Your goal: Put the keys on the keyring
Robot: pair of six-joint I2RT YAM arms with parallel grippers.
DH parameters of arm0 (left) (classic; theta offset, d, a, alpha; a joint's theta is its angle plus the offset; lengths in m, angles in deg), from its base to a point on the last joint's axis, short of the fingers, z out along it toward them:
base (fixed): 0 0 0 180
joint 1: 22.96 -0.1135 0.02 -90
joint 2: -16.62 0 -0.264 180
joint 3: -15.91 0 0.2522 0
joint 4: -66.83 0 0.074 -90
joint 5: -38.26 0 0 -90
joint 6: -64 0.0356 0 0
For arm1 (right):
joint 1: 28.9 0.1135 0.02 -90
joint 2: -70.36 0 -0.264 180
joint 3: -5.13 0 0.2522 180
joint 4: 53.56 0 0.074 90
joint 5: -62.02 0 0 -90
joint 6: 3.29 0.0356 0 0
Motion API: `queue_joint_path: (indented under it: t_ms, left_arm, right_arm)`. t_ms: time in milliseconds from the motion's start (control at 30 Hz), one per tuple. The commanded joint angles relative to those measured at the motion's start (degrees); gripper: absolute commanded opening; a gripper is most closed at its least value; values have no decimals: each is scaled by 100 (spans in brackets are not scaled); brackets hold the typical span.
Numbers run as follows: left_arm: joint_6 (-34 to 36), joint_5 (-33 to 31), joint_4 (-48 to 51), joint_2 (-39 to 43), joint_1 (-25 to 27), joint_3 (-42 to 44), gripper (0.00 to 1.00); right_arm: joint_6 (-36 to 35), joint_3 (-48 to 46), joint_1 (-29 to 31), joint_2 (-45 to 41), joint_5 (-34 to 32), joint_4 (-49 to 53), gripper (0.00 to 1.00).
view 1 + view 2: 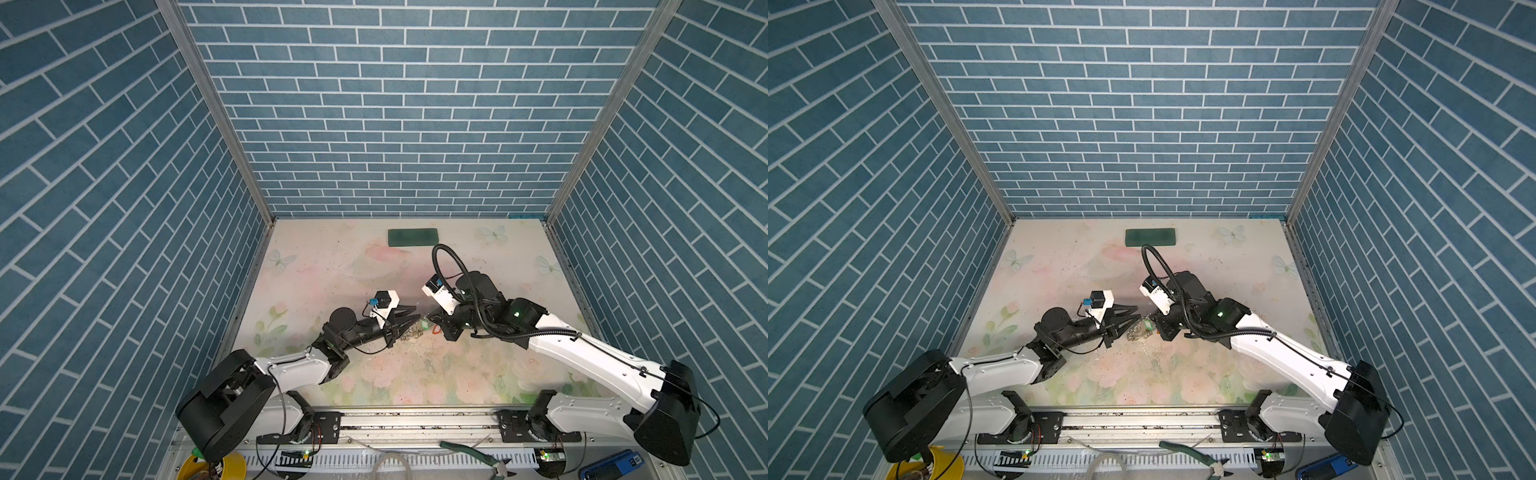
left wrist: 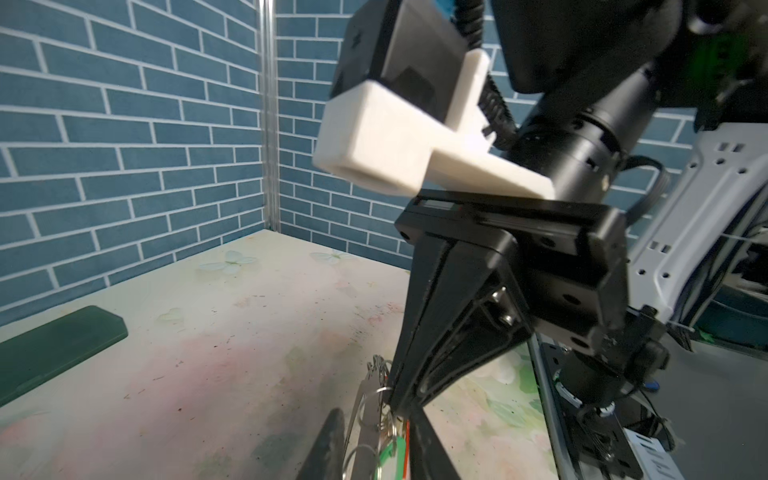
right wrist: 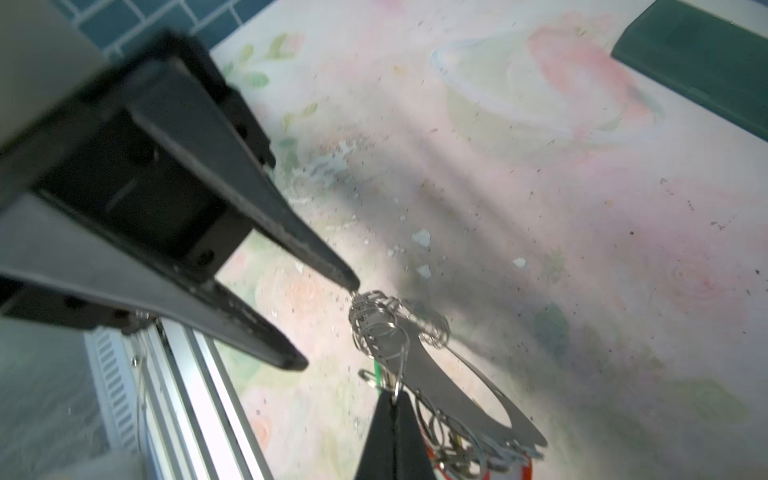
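Blue brick-pattern walls (image 1: 415,104), aluminium corner posts (image 1: 216,112), scuffed pale floral tabletop (image 1: 332,266)

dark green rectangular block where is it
In both top views the dark green rectangular block lies centred at the floral table's far edge, by the brick wall.

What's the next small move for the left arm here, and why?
Probably ease the open left pincer forward and close on the silver split rings beside its fingertip: the shut right pincer holds one ring of the large dark grey flat keyring hoop.
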Motion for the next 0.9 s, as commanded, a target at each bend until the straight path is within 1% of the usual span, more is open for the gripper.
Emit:
queue_joint_path:
  t_ms: [0, 67, 200, 300, 367, 433, 467, 600, 767, 867]
  left_arm:
    - [631, 587, 1003, 303, -32, -225, 32]
    - [872, 691, 1312, 464, -28, -279, 36]
    - [1225, 344, 1977, 778, -28, -361, 43]
    - [1306, 63, 2014, 939, -28, -252, 52]
    - [1401, -38, 2008, 961, -32, -231, 55]
    - [1457, -161, 2065, 858, -28, -298, 54]
    - [1500, -126, 2094, 790, -28, -340, 54]
    - [1635, 283, 2177, 475, -28, -562, 53]
    - [1699, 709, 2063, 306, -45, -639, 53]
    - [1702, 1061, 2036, 209, -64, -700, 48]
  right_arm:
    - [-1324, 603, -93, 65, 477, 1021, 0]
    - [-1653, 791, -192, 102, 613, 1249, 0]
    - [-2228, 1096, -519, 295, 1068, 1556, 0]
    - [-2604, 1332, -701, 563, 1250, 1839, 0]
    - [-2854, 1427, -729, 687, 1274, 1938, 0]
    - [-3224, 1491, -748, 756, 1458, 2039, 0]
    - [-3428, 1496, -751, 763, 1541, 2078, 0]
    - [-4077, 1433, -757, 698, 1695, 2041, 0]
    - [-4623, 1382, -756, 745, 1673, 1975, 0]
    - [-4862, 1317, -757, 769, 1722, 1879, 0]
